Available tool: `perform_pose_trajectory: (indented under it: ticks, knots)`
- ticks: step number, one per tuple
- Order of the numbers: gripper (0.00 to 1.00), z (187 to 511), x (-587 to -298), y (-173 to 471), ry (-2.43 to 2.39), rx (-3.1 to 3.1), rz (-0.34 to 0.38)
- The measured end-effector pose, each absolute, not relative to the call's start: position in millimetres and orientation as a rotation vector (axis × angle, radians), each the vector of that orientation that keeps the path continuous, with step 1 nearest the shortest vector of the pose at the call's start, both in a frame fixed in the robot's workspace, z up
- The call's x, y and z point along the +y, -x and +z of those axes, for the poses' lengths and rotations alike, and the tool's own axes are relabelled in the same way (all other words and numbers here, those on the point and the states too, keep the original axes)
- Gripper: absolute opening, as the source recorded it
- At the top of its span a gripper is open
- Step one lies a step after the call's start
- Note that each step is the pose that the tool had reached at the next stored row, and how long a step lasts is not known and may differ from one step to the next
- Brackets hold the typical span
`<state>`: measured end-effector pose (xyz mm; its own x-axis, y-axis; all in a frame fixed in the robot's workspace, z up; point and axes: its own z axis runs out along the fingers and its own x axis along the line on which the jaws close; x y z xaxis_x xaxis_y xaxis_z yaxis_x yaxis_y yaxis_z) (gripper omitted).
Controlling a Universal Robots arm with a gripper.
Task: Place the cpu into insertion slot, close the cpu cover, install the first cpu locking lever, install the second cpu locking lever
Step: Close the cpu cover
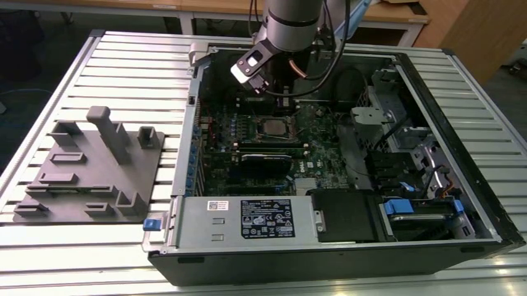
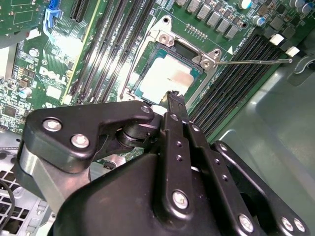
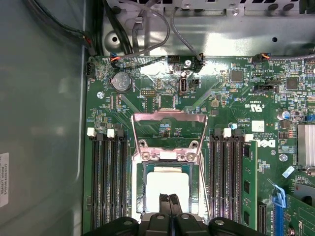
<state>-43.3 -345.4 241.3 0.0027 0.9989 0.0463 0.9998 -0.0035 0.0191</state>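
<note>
Exterior view is showing a desk point(image 1: 123, 68) made of pale metal slats that are running from one side to the other. An open computer case point(image 1: 329, 259) is lying flat on it and is taking most of the exterior view's right. On the exterior view's left, a grey fixture point(image 1: 91, 179) with posts and small blocks is sitting on the slats, apart from the case. Behind the desk, wooden furniture point(image 1: 473, 31) and a dark floor point(image 1: 33, 37) are showing. The arm point(image 1: 288, 24) is hanging from above over the far part of the case.

Inside the case the green board point(image 3: 236, 103) is lying flat. The cpu point(image 3: 167, 183) is lying in the slot point(image 3: 167, 156), and its pale face is shining under the light. In the exterior view the cpu point(image 1: 270, 127) is sitting near the middle of the board. The cover point(image 3: 167, 117) is standing open, tilted up from its hinge side, and is leaving the face of the cpu bare. Long black memory slots point(image 3: 106, 182) are running on both sides of the slot.

In both wrist views the fingers point(image 3: 166, 201) point(image 2: 176, 113) are pressing together, with no gap and nothing between them. Their tip is hovering over the edge of the cpu; I cannot tell if it is touching the face.
</note>
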Motion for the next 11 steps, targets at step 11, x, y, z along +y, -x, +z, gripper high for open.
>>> perform_pose_trajectory:
  ticks: [11]
  knots:
    - [0.11, 244.4, -345.3, 43.2, 2.211, -2.204, -0.073]
